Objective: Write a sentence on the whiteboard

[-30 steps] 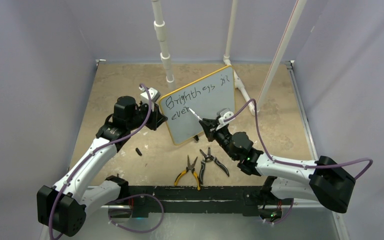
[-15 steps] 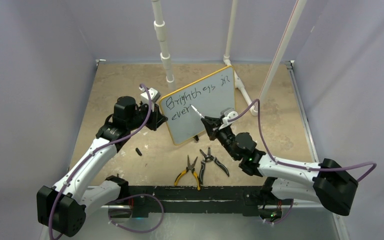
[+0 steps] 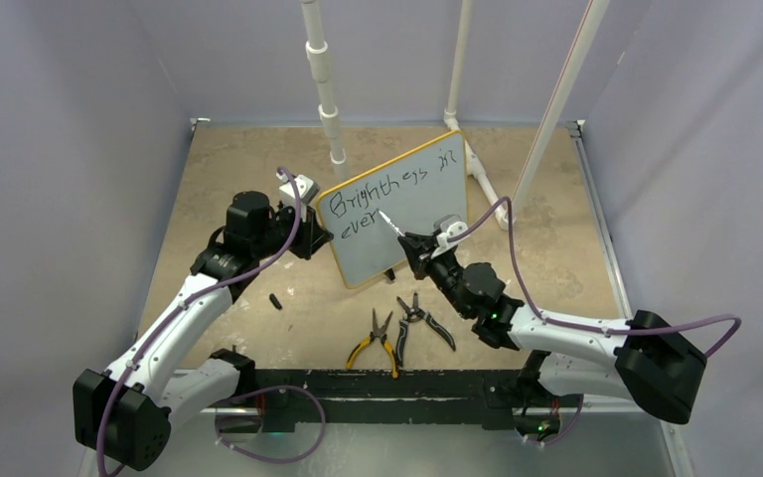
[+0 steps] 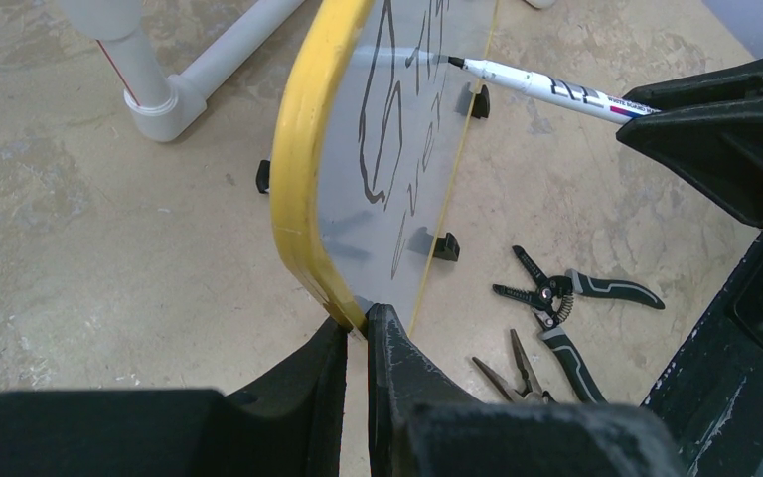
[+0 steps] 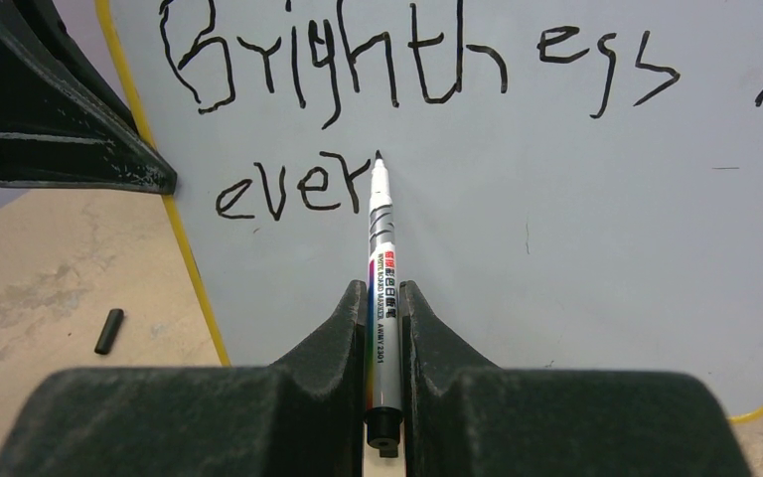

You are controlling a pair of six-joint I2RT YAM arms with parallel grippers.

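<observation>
Right hand (image 5: 384, 298) grasping the marker (image 5: 379, 219), tip at "ever" in the sentence (image 5: 397, 89); left hand (image 4: 358, 338) clamping the whiteboard (image 5: 576, 248) edge

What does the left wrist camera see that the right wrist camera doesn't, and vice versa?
Only the left wrist: the whiteboard edge-on, its black feet, a white pipe and pliers on the table. Only the right wrist: the writing face-on, legible as "Brightness" above "ever", and a small black cap on the table. Both: the board, its writing, the marker with its tip at the board, the left jaws on the yellow rim and the right jaws shut on the marker.
</observation>
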